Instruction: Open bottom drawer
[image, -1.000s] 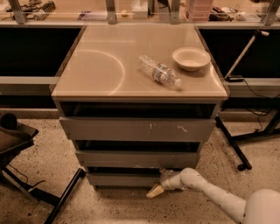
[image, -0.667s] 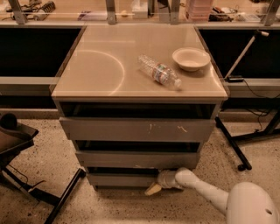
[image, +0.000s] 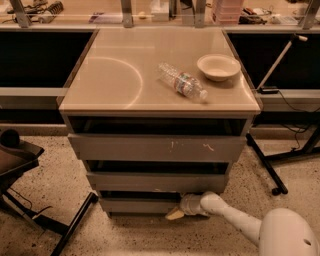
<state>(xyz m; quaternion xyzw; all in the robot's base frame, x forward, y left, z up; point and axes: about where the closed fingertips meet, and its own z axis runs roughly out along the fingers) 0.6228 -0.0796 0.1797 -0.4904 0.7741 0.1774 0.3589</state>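
Pincer (image: 175, 214) sits low, tip at the front of bottom drawer (image: 137, 205), which runs mostly to its left. Pincer's wide; can't tell if it's closing. Imo: catch the drawer's edge firmly, then pull straight back twd robot, level, w/o twisting. Bottle (image: 182, 82) & bowl (image: 218, 67) lie far above on surface (image: 110, 75).
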